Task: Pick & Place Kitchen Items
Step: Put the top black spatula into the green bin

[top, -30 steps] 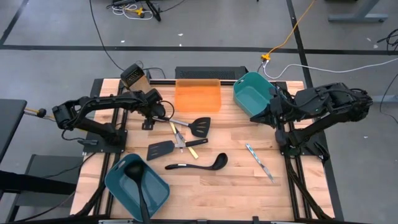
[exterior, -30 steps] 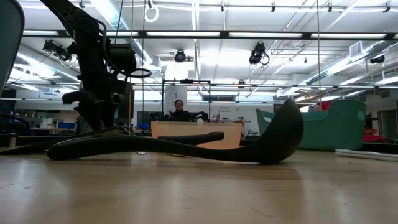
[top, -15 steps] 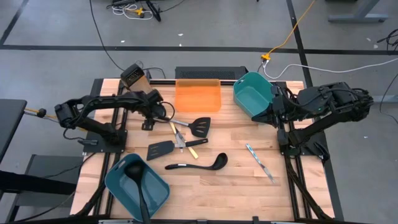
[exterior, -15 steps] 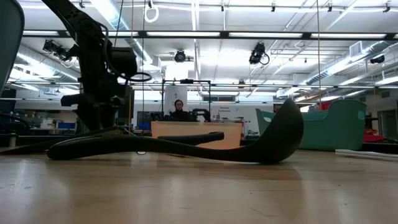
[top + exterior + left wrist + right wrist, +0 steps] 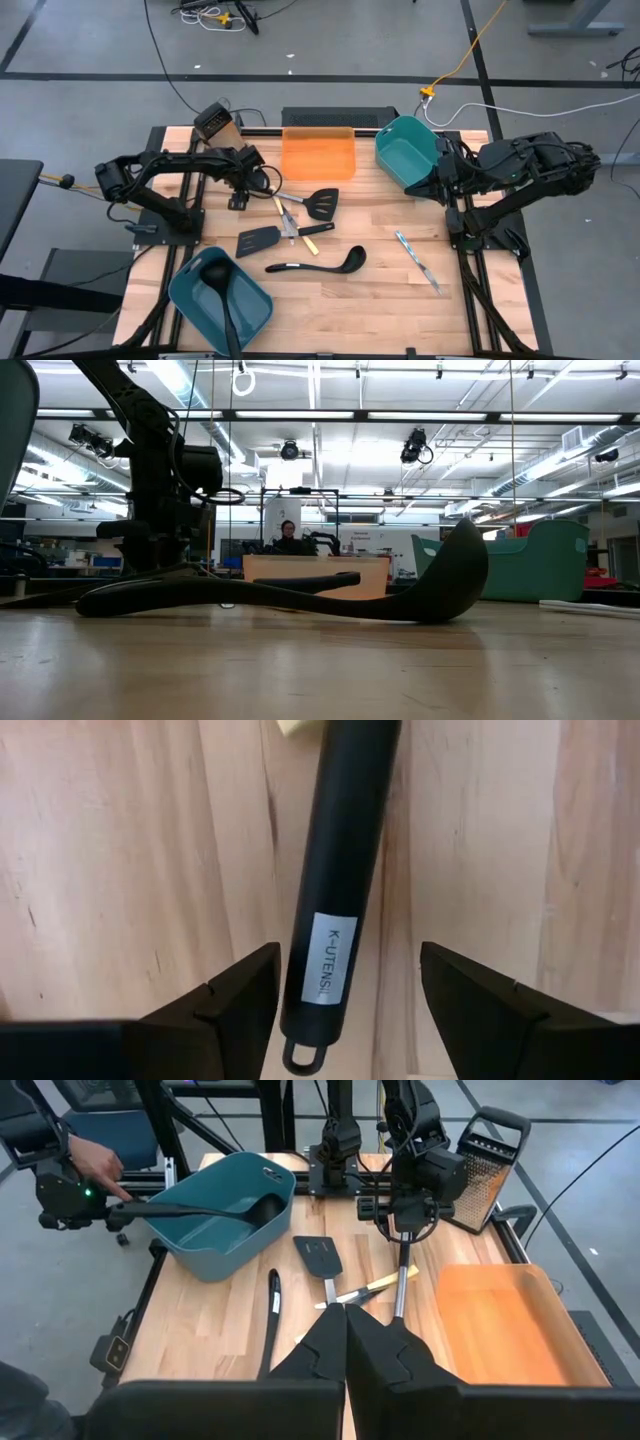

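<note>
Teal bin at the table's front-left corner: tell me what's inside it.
One black ladle lies in the teal bin, bowl inside, handle sticking out over the rim. Whatever lies under the ladle is hidden.

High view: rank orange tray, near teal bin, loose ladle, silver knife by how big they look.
1. Near teal bin, the largest footprint.
2. Orange tray, a bit smaller.
3. Loose ladle, long but slim.
4. Silver knife, the shortest and thinnest.
The camera looks down at a slant, so nearness somewhat skews this.

My left gripper [image 5: 340,1010] hangs low over the table [image 5: 380,280] near its left rear, fingers spread wide. My right gripper [image 5: 345,1330] waits over its right rear, fingers pressed together.
</note>
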Tool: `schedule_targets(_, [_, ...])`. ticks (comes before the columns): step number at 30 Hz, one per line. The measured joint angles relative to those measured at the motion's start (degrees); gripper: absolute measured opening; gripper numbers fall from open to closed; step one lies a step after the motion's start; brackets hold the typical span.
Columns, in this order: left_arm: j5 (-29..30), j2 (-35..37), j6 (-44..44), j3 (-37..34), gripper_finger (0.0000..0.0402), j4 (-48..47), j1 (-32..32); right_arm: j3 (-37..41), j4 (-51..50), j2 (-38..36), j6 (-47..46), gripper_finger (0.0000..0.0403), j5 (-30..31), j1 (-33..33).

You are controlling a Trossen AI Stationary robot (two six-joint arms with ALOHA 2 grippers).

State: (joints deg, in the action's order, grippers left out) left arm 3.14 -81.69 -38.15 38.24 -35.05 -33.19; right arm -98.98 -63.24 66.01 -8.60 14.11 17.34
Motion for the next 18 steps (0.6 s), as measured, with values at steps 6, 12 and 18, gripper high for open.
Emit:
schedule_targets(6, [0.3,0.0,0.24,0.0,0.0211,-0.02,0.0,0.0,-0.04,0.01,0.07,0.0003,0.0,0.0])
schedule_targets(12, [0.3,0.0,0.06,0.0,0.0173,-0.04,0.0,0.0,-0.06,0.01,0.07,0.0003,-0.02,0.0])
schedule_targets(18, [0.3,0.0,0.0,0.0,0.0145,-0.09,0.0,0.0,-0.04,0.01,0.08,0.0003,-0.02,0.0])
